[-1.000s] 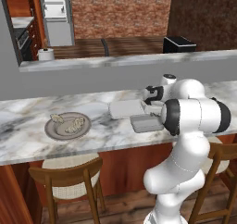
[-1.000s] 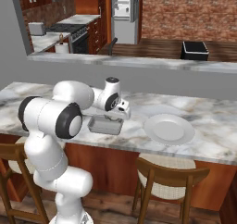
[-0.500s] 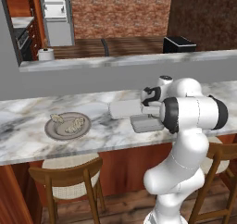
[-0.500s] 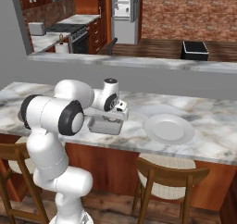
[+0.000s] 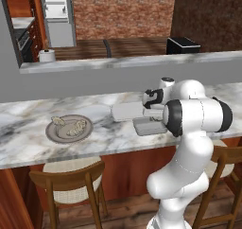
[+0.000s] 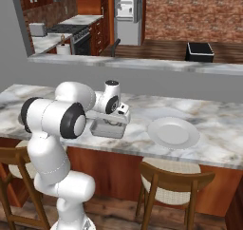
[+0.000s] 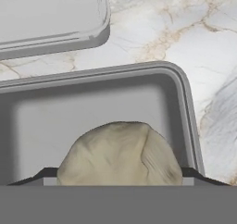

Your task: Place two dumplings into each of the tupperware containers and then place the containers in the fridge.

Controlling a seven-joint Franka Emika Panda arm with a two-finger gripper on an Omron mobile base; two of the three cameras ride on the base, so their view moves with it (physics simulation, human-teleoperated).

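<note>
The gripper (image 7: pixel 119 177), jaws spread wide, bracketed a pale crimped dough dumpling (image 7: pixel 119 156) inside the near shallow grey translucent plastic container (image 7: pixel 92 102).

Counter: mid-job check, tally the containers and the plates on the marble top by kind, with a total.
tupperware containers: 2
round plates: 2
Total: 4

One pale crimped dumpling (image 7: pixel 120 153) sits in the grey container (image 7: pixel 183 98) at the counter's front edge; second container (image 7: pixel 55 19) lies just behind it.
</note>
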